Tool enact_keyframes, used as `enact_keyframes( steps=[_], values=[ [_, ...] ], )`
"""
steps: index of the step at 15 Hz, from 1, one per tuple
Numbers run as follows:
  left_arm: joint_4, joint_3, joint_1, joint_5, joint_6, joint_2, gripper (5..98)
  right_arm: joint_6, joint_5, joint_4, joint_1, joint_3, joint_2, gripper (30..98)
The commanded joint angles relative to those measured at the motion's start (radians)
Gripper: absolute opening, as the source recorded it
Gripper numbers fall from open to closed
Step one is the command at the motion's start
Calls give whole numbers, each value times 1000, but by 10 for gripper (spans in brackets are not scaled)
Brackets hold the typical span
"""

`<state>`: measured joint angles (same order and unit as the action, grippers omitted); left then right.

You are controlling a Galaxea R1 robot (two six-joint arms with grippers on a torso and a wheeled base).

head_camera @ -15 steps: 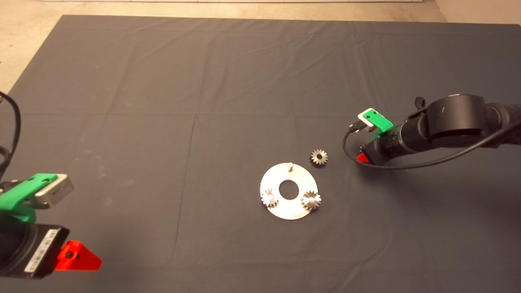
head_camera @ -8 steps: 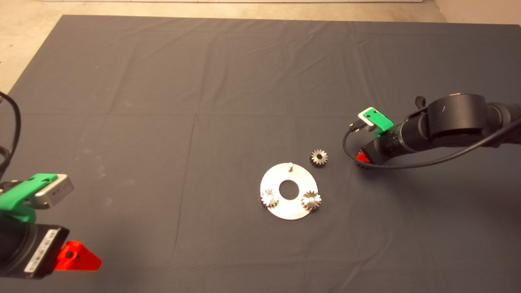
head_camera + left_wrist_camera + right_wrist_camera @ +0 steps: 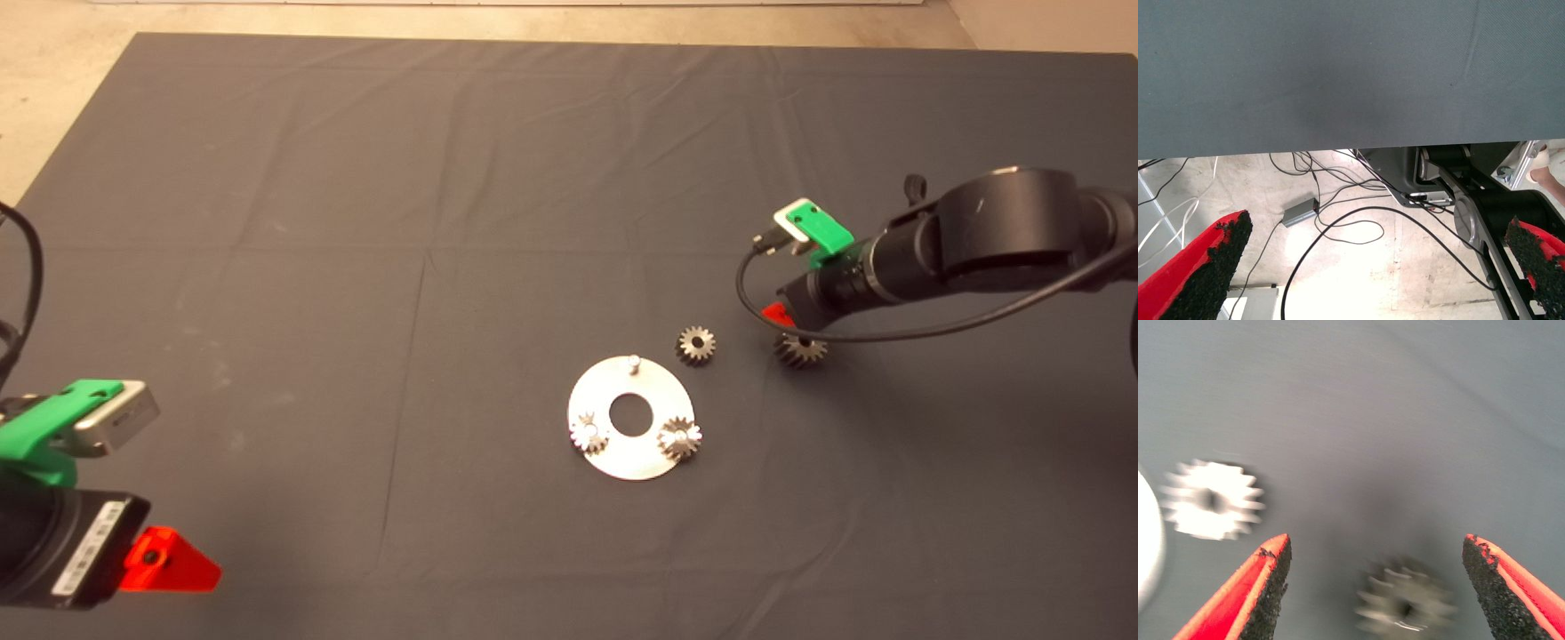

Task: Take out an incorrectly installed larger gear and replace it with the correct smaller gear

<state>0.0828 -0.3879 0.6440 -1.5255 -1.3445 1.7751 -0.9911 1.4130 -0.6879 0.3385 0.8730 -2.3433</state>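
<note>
mat (image 3: 356, 267): holding a round plate (image 3: 613, 467) with two shiny gears (image 3: 589, 433) sitting on pegs and one peg (image 3: 632, 362) standing bare

larger gear (image 3: 800, 348): lying off the plate on the mat, under the right gripper (image 3: 1378, 587), whose fingers are standing apart and touching nothing

smaller gear (image 3: 697, 344): lying just beside the plate, near the bare peg, waiting to be picked up and fitted

left gripper (image 3: 1371, 267): idling at the mat's near left edge, fingers apart
</note>
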Motion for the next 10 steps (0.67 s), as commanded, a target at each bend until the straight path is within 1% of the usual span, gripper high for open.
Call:
enact_keyframes(
  steps=[1,2,3,4,5,6,7,9,10],
  values=[
    [23,15,14,-133,7,-9,982,-27,3,2,8,1,-48,683],
    [23,15,14,-133,7,-9,982,-29,-1,2,5,3,-62,714],
    [23,15,14,-133,7,-9,982,-29,-2,2,2,7,-77,729],
    [23,15,14,-133,7,-9,982,-29,-2,2,1,29,-99,730],
    [23,15,14,-133,7,-9,982,-29,-2,2,-2,39,-106,757],
    [23,15,14,-133,7,-9,982,-37,-4,2,-4,44,-114,775],
    [23,15,14,-133,7,-9,982,-46,-3,1,-8,55,-129,776],
    [23,15,14,-133,7,-9,982,-47,-5,1,-27,69,-149,825],
    [23,15,14,-133,7,-9,982,-47,-5,1,-39,73,-158,825]
  ],
)
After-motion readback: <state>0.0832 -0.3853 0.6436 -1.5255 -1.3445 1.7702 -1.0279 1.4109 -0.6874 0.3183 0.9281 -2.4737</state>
